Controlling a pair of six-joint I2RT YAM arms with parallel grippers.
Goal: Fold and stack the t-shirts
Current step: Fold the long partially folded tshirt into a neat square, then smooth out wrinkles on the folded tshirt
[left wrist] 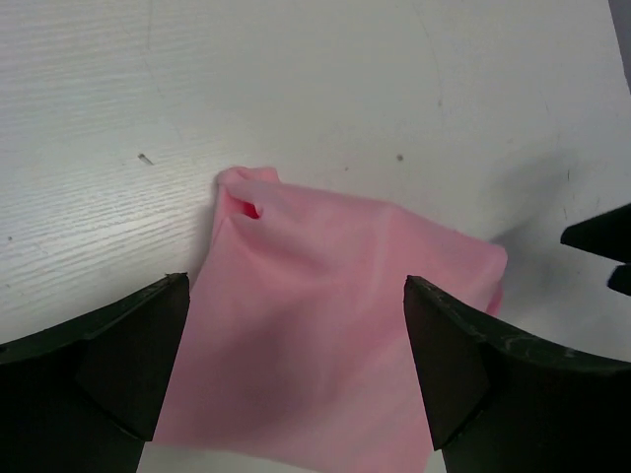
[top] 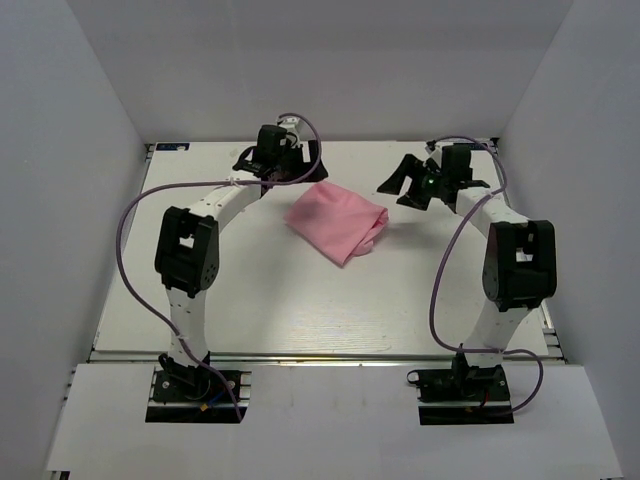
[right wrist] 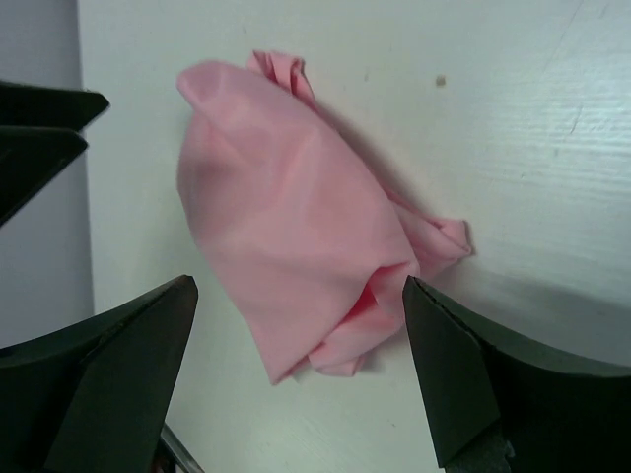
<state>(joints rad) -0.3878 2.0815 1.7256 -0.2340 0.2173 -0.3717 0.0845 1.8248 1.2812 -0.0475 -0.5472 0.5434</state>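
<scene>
Plain light-pink t-shirt on a white table.

I see the t-shirt as thin, soft, matt pink cloth, lightly creased. The tabletop looks white, matt, with fine wood-like grain. The fingers look like matt black plastic.

From the left wrist, the t-shirt passes behind both fingers of the left gripper and off the bottom edge, its near edge partly seen. To that gripper's right, fingers of the right gripper are cut by the frame; the shirt's layers cannot be counted
</scene>
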